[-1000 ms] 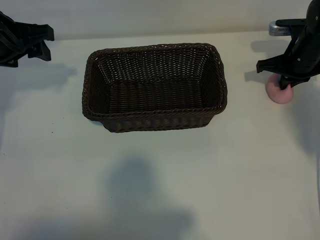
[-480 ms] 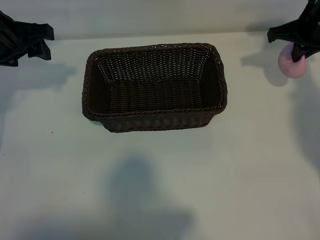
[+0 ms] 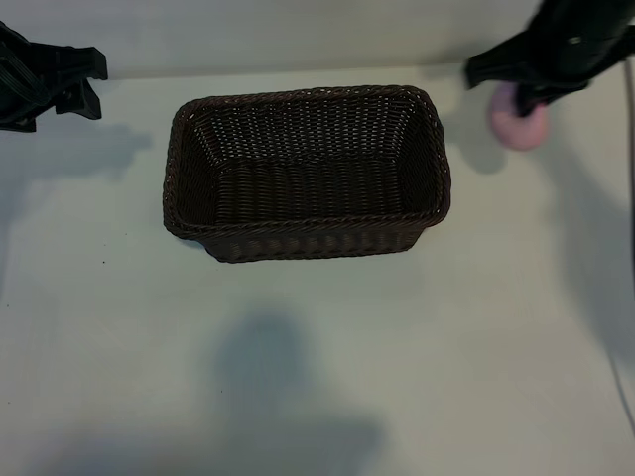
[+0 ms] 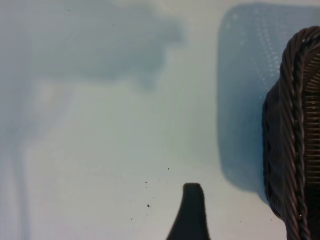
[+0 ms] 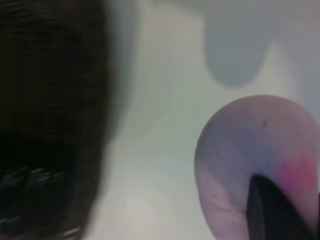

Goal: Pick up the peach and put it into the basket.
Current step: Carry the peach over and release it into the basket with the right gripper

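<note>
Pickup part looks done to me: the small round pale-pink peach with the magenta blotch is clamped in the right gripper, jaws pinched narrow on it, up in the upper right of the exterior view and clear of the bench, judging by its shadow sitting apart from it on the white surface. In the right wrist view the peach fills the lower right with a dark fingertip pressed on it, and the basket is just a dark blur on the left. The big rectangular dark-brown woven wicker basket sits centre-top of the exterior view, with nothing inside that I can see, and the peach is just beside its right end, not over it yet. So what's left is carrying it across over the rim and letting go. The left gripper is parked in the upper left corner, jaws wide, holding nothing.
</note>
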You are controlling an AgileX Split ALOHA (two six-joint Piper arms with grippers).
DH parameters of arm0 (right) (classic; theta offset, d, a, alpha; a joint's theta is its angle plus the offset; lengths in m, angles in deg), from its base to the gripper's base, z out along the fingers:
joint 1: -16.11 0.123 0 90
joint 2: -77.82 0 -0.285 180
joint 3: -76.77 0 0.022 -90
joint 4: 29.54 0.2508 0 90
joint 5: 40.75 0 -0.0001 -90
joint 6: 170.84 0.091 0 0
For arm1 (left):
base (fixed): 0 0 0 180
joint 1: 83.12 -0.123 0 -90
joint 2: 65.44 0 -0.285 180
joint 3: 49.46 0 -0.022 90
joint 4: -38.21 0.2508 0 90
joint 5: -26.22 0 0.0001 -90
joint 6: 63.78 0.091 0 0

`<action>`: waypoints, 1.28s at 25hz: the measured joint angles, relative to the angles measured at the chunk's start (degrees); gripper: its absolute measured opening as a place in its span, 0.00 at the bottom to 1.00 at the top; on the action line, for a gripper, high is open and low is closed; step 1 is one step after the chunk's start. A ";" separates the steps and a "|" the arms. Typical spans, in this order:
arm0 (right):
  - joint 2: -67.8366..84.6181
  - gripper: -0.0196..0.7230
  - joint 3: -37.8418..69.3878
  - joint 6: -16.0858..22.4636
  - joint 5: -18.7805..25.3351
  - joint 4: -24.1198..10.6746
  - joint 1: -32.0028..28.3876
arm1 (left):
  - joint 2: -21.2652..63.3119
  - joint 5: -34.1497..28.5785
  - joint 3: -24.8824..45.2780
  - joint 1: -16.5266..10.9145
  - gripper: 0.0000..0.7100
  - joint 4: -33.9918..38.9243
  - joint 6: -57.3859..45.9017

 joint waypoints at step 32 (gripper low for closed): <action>-13.04 0.40 -0.10 -0.19 -21.41 0.96 17.51 | 0.00 -0.05 0.00 0.00 0.83 0.00 0.12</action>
